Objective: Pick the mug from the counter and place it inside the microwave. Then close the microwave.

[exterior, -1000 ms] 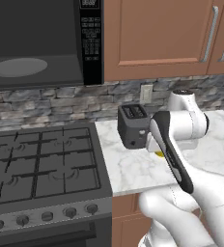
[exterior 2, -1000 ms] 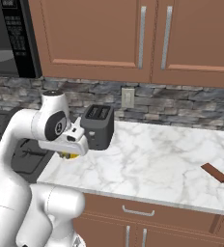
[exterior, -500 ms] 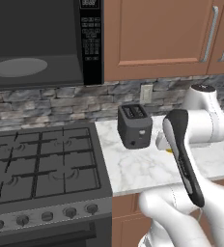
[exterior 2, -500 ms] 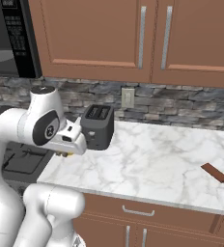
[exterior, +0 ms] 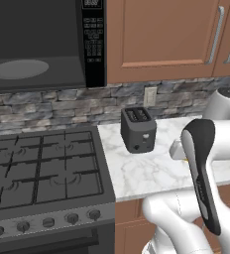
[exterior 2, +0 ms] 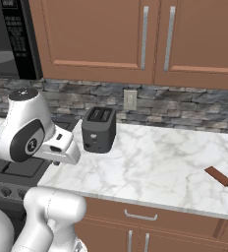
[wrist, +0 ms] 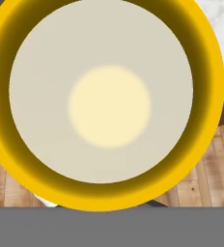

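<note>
White marble tabletop (exterior 2: 155,162); a dark grey toaster (exterior 2: 99,129) sits near its left end, a small brown bar (exterior 2: 218,176) at right.

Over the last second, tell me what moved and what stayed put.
The arm's upper part swung toward the right of the left base view, carrying the hand off the toaster's side toward the counter's front edge. The mug sits right under the hand camera. The toaster and microwave stayed put.

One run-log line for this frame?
phase: carry | mug: at hand camera, over counter edge | microwave: open | toaster: on counter
</note>
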You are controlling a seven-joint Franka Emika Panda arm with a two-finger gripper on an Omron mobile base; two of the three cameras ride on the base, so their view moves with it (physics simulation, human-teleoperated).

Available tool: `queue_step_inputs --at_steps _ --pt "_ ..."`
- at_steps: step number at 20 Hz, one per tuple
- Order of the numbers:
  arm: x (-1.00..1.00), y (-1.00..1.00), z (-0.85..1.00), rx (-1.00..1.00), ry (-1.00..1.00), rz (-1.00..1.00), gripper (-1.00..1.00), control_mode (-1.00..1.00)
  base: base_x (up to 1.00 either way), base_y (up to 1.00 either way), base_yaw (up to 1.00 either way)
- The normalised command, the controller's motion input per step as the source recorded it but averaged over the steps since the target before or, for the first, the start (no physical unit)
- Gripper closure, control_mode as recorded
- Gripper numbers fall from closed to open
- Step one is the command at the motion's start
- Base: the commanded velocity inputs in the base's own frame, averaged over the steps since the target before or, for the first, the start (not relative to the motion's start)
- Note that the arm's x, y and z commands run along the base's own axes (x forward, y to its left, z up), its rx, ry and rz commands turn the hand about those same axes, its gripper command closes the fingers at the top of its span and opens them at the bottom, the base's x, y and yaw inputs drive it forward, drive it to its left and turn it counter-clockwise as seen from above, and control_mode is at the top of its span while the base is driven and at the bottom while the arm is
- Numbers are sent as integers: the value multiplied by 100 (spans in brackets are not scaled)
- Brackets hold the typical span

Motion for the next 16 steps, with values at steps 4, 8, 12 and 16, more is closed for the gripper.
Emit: queue_step_inputs --at_steps 4,8,12,16 --pt "0 0 3 0 -1 0 100 -100 0 0 0" --pt "0 0 0 0 0 0 100 -100 0 0 0" --pt "0 0 0 0 0 0 100 -100 0 0 0" --pt "0 0 0 0 0 0 100 100 -1 0 0"
